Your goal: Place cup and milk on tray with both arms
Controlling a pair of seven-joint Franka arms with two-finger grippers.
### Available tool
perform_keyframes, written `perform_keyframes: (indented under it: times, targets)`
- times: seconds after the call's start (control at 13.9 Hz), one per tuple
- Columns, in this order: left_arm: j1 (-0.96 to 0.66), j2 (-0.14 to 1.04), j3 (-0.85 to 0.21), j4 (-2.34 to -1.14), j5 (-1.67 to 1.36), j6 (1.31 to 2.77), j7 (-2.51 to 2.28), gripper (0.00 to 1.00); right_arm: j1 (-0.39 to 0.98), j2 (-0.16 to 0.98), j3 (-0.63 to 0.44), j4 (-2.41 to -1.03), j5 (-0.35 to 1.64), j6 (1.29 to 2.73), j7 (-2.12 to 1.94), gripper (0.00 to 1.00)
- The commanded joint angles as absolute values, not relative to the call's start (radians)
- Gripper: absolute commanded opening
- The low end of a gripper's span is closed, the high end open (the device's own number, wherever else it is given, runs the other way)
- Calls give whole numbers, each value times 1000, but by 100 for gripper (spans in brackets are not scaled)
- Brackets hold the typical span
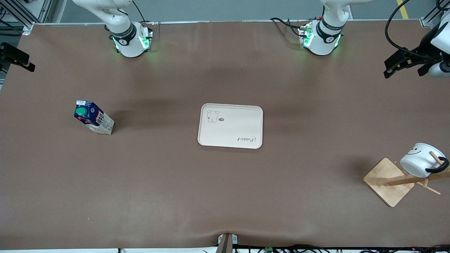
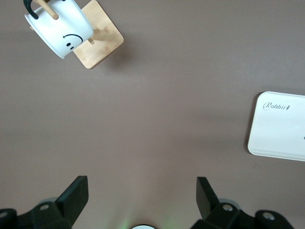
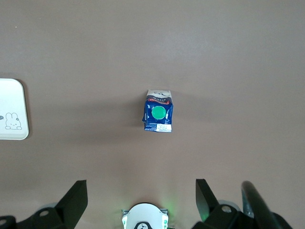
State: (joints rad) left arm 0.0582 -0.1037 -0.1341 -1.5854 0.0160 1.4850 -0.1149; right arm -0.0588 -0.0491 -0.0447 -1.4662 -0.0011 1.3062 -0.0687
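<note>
The cream tray (image 1: 230, 131) lies bare in the middle of the table; its corners also show in both wrist views (image 2: 281, 133) (image 3: 10, 100). The dark blue milk (image 1: 93, 118) with a green cap stands upright on the table toward the right arm's end (image 3: 158, 112). The white smiley cup (image 1: 420, 160) hangs tilted on a peg of a wooden rack toward the left arm's end (image 2: 59, 26). My left gripper (image 2: 142, 191) hovers high over bare table, open and empty. My right gripper (image 3: 141, 191) hovers high over bare table, open and empty. Both grippers show in the front view.
The wooden rack's square base (image 1: 386, 181) sits near the table edge at the left arm's end, nearer the front camera than the tray. My black grippers (image 1: 404, 63) (image 1: 15, 56) jut in at both ends of the table. Both green-lit arm bases (image 1: 132, 40) (image 1: 321, 38) stand along the back.
</note>
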Motion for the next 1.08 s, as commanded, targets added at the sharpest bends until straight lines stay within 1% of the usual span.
perform_keyframes:
  times: [0.0, 0.14, 0.22, 0.36, 0.5, 0.65, 0.72, 1.01]
  targets:
    - [74, -94, -137, -1560, 21, 1465, -124, 100, -74, -60, -34, -1479, -6, 1305, -58, 100]
    - [86, -94, -138, -1559, 17, 1465, -121, 100, -71, -60, -34, -1477, -6, 1305, -58, 100]
    - [87, -94, -137, -1537, 20, 1465, -123, 100, -68, -60, -34, -1479, -6, 1304, -58, 100]
    - [123, -66, -137, -1519, 14, 1465, -100, 100, -69, -60, -35, -1479, -6, 1304, -58, 100]
    - [166, -39, -138, -1529, 5, 1480, -86, 100, -71, -58, -35, -1477, -5, 1307, -58, 100]
    - [190, -23, -138, -1552, 9, 1549, -84, 100, -72, -54, -35, -1476, -6, 1313, -60, 100]
    - [213, -15, -138, -1580, 8, 1607, -84, 100, -74, -51, -35, -1476, -6, 1313, -60, 100]
    - [258, -14, -138, -1716, 8, 1889, -64, 100, -72, -51, -35, -1474, -5, 1313, -60, 100]
